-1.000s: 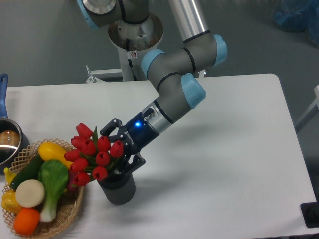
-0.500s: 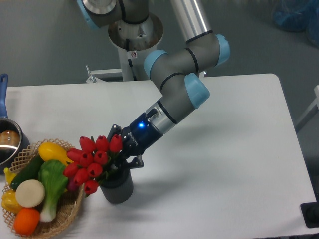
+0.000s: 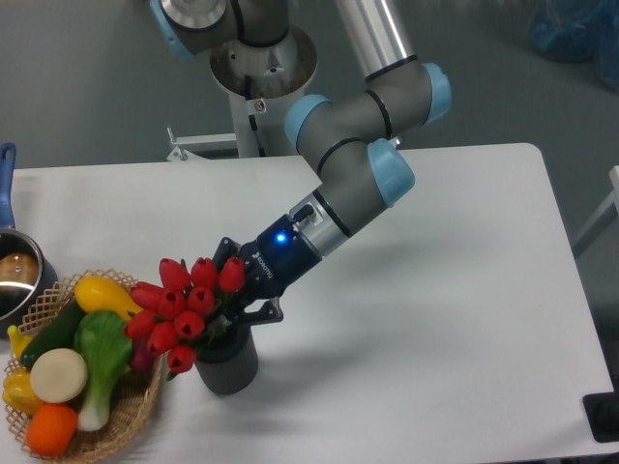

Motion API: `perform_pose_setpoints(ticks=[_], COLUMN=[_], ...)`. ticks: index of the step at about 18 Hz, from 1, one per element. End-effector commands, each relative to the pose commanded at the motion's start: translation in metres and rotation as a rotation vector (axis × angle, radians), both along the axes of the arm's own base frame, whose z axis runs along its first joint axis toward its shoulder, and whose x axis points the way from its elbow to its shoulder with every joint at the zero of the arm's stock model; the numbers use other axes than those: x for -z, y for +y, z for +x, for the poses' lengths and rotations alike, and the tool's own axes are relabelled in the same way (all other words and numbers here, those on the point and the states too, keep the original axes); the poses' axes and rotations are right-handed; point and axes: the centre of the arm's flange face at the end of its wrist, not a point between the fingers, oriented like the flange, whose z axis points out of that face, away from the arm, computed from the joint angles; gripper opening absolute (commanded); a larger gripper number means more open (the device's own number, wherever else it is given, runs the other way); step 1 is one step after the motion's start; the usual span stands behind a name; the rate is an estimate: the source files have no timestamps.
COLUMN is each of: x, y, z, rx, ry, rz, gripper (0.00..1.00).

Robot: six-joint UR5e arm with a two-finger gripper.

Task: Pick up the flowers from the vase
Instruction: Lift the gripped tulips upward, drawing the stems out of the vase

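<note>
Tulips first: your bunch of red closed tulips with green leaves [image 3: 184, 311] is still leaning over the wicker basket [image 3: 135, 418], as it was a second ago, out of the small dark grey ribbed vase [image 3: 228, 362]. Stems remain inside it. The claw [image 3: 240, 302] appears clenched on the bunch just above the rim, so the lift looks ready.

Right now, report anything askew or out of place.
The flowers lean hard left out of the vase, blooms hanging over the basket rim. The gripper sits at their stems. Nothing looks spilled or damaged.
</note>
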Motion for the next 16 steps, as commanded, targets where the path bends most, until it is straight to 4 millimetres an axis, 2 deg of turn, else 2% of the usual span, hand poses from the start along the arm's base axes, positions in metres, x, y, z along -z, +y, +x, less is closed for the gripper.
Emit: perform_pose_setpoints(ticks=[5, 16], x=[-0.009, -0.053], y=[-0.001, -0.01], z=[0.002, 0.009], rx=[0.003, -0.024], ry=[-0.018, -0.045], rz=[0.03, 0.049], gripper=[0.28, 0.29])
